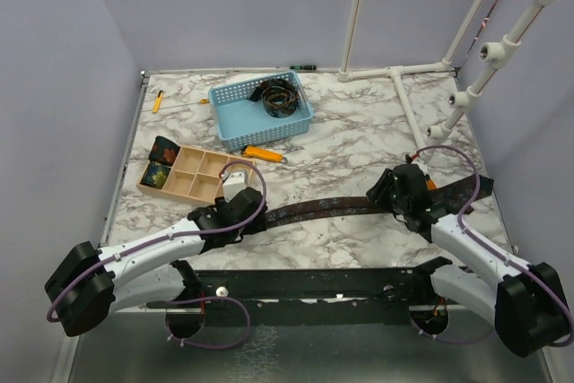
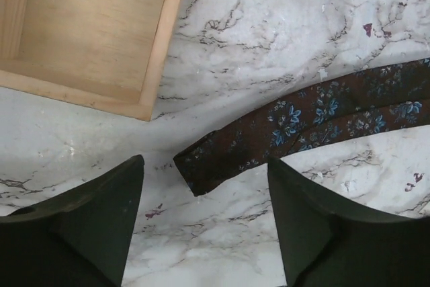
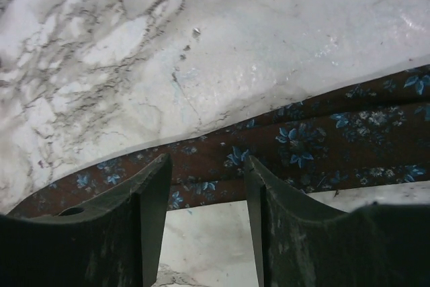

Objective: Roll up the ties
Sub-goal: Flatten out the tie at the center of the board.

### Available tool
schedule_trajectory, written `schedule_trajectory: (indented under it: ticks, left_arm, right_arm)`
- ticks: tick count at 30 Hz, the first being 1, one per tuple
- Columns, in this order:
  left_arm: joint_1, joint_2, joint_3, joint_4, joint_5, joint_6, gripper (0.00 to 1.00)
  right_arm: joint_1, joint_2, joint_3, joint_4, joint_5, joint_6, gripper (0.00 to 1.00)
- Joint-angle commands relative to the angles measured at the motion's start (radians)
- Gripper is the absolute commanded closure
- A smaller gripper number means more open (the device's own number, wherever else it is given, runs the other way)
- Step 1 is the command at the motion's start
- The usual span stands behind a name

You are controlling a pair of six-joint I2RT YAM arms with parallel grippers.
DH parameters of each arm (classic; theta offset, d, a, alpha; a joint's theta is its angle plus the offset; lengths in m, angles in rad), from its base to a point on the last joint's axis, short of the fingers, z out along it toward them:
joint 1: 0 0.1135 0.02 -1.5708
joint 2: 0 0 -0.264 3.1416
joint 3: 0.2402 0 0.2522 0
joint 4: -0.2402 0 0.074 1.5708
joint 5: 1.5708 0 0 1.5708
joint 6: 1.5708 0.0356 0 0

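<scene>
Across the marble desk point(image 1: 359, 132), one tie point(image 1: 323, 209) laid flat L to R, my L claw point(image 2: 205, 162) wide open over its narrow end, R claw point(image 3: 206, 162) part open astride its wider stretch, both empty, 2nd tie point(image 1: 280, 96) coiled in basket point(image 1: 256, 134).

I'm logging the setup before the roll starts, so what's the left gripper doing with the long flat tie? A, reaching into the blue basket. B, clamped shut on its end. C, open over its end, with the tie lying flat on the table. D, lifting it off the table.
C: the left wrist view shows the left gripper open, its fingers on either side of the end of the tie, which lies flat on the table.
</scene>
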Motion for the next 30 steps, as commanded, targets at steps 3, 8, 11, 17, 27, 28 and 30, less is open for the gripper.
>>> schedule_trajectory:
  ticks: [3, 8, 11, 17, 27, 28, 30]
  left_arm:
    - [0.005, 0.004, 0.114, -0.106, -0.01, 0.024, 0.11]
    - [0.006, -0.062, 0.096, -0.102, -0.027, -0.081, 0.08]
    - [0.005, -0.086, 0.031, -0.023, 0.06, -0.134, 0.2]
    - [0.006, -0.163, -0.092, 0.062, 0.164, -0.198, 0.43]
    - [0.008, -0.189, -0.19, 0.091, 0.179, -0.221, 0.37]
    - [0.007, -0.192, -0.196, 0.096, 0.175, -0.221, 0.37]
    - [0.007, -0.194, -0.204, 0.101, 0.164, -0.221, 0.37]
  right_arm:
    - [0.02, -0.155, 0.013, 0.039, -0.164, -0.112, 0.44]
    - [0.254, 0.029, 0.15, 0.028, -0.137, -0.174, 0.48]
    - [0.355, 0.179, 0.236, 0.017, -0.048, -0.199, 0.49]
    - [0.51, 0.432, 0.405, -0.014, 0.052, -0.239, 0.49]
    - [0.562, 0.671, 0.536, -0.093, 0.135, -0.227, 0.54]
    - [0.563, 0.682, 0.539, -0.096, 0.134, -0.225, 0.55]
    - [0.566, 0.703, 0.545, -0.108, 0.134, -0.222, 0.61]
